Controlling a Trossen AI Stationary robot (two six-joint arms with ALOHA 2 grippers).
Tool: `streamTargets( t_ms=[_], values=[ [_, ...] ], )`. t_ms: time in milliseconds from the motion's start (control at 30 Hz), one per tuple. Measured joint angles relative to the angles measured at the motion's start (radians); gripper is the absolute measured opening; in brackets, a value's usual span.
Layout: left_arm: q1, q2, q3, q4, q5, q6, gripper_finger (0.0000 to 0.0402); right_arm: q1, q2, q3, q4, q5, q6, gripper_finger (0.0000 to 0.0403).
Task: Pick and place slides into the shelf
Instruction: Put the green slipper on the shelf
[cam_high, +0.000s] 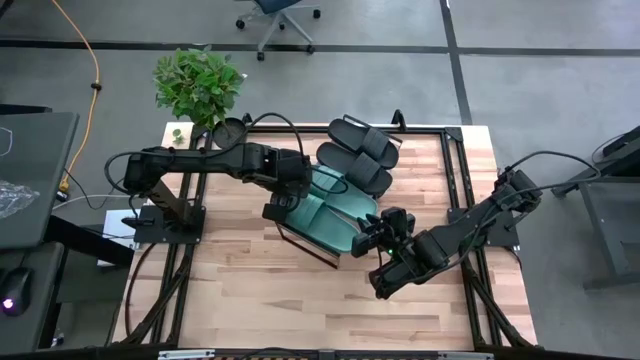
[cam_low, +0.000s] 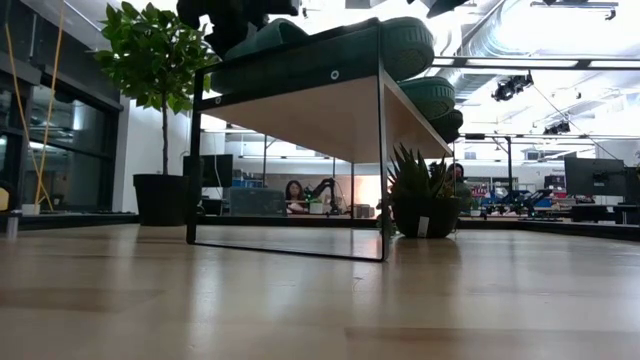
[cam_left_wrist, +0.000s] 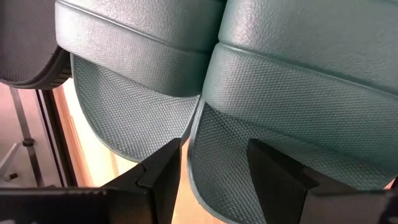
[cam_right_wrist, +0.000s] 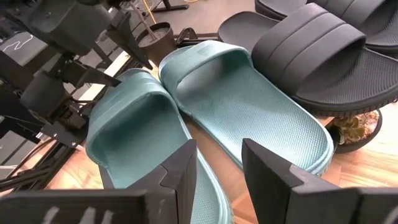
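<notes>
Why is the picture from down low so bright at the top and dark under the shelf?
In the low view, ceiling lights glare white in the room behind, so the slanted light-wood shelf and teal-green rubber slides on it look dark against them. In the left wrist view, the teal slides fill the frame, evenly lit, texture clear. The high view is flat, with soft shadows.

Shelf (cam_high: 300, 238) on table (cam_high: 300, 300), holding four slides (cam_high: 345, 190).

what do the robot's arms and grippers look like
Both arms are dark, nearly black, built of chunky jointed segments with black cables looping off them. The left gripper and the right gripper each end in two flat, angular matte-black fingers. No markings show.
</notes>
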Motion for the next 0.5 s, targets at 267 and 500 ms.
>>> streamTargets(
  t_ms=[267, 500],
  values=[
    [0.000, 0.000, 0.000, -0.007, 0.004, 0.000, 0.0174, 0.000, 0.000, 0.000, -0.001, 0.000, 0.000, 0.0116],
    [0.000, 0.000, 0.000, -0.031, 0.006, -0.001, 0.0174, 0.000, 0.000, 0.000, -0.003, 0.008, 0.000, 0.0116]
  ],
)
